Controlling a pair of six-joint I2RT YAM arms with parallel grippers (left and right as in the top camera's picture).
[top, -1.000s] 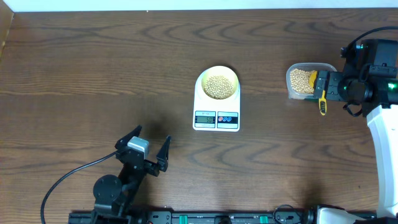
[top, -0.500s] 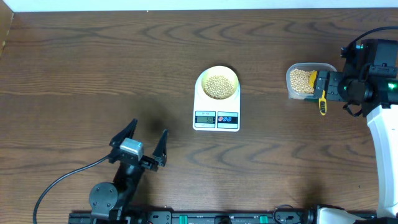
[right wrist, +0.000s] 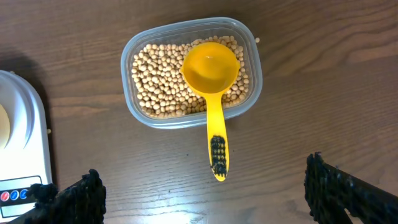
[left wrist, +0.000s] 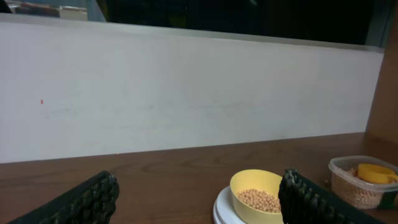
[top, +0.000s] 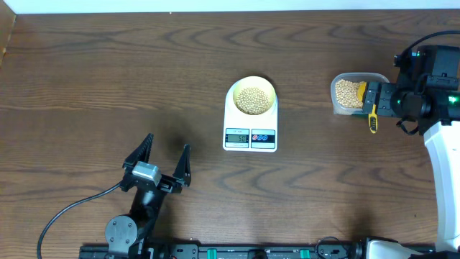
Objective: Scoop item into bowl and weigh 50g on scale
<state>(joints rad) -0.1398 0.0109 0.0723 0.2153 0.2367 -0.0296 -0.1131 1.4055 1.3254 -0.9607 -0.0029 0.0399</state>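
My right fingers [right wrist: 346, 191] gape wide, empty, over the bright yellow plastic scoop [right wrist: 211, 68] lying on small beige beans [right wrist: 158, 81] in the clear plastic tub [right wrist: 186, 22] by the table's [top: 108, 72] right edge. Its handle points between them, toward the front edge.

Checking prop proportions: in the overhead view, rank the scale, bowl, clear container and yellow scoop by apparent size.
scale
bowl and clear container: alike, the container partly hidden by the right arm, so unranked
yellow scoop: smallest, mostly hidden

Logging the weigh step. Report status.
Left gripper open, empty, clear of scale; right gripper open, empty, by container. Bowl of beans on scale. Scoop rests in container; nothing in the way.
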